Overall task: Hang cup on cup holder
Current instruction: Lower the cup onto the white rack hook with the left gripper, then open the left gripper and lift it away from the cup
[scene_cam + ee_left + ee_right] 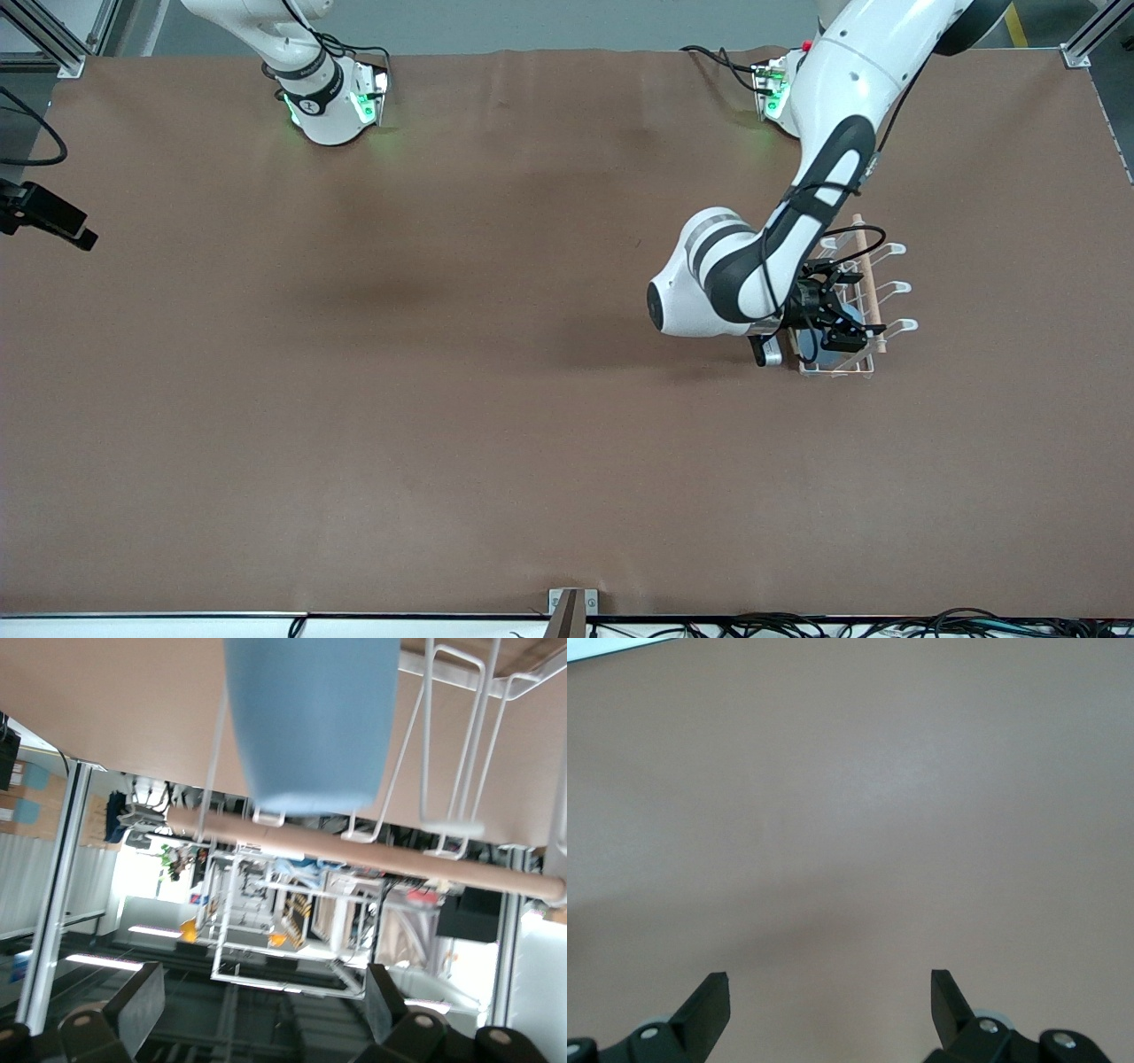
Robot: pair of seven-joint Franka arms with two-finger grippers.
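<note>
On brown table (443,399), cup (310,722) on cup holder (873,292)

White, rounded arm links with black joint bands, black cables, green-lit bases, black fingers (137,1005).

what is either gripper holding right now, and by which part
Nothing: the left gripper is open beside the light blue plastic cup on the white wire cup holder; the right gripper is open.
</note>
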